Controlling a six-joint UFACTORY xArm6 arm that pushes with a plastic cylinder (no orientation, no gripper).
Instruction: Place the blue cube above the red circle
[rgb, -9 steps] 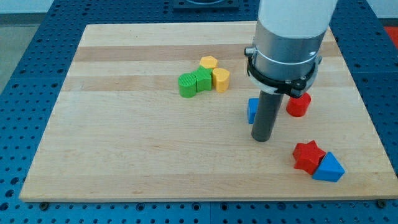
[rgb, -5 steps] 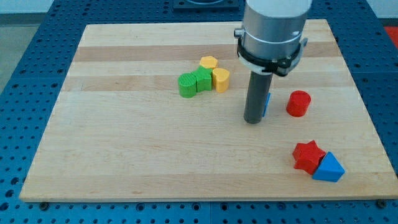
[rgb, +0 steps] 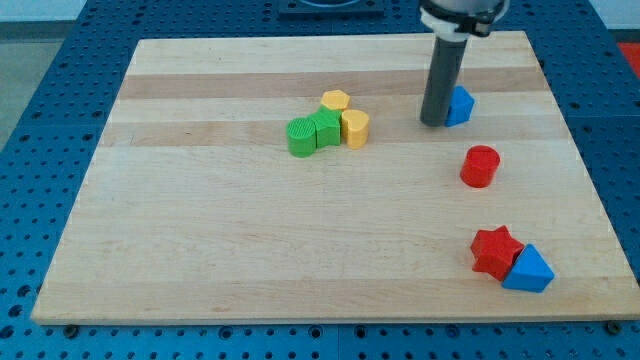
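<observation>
The blue cube (rgb: 459, 105) lies on the wooden board (rgb: 220, 230) toward the view's upper right. The red circle (rgb: 480, 166), a short red cylinder, stands below it and slightly to the right, with a gap between them. My tip (rgb: 433, 122) is down on the board, touching the blue cube's left side. The rod partly hides the cube's left edge.
A green cylinder (rgb: 300, 137), a green block (rgb: 325, 129) and two yellow blocks (rgb: 355, 128) (rgb: 336, 100) cluster left of my tip. A red star (rgb: 496, 251) and a blue triangle (rgb: 529, 269) touch each other at the view's lower right.
My tip has moved up and to the right, pushing the blue cube from left of the red circle to above it. The other blocks have not moved.
</observation>
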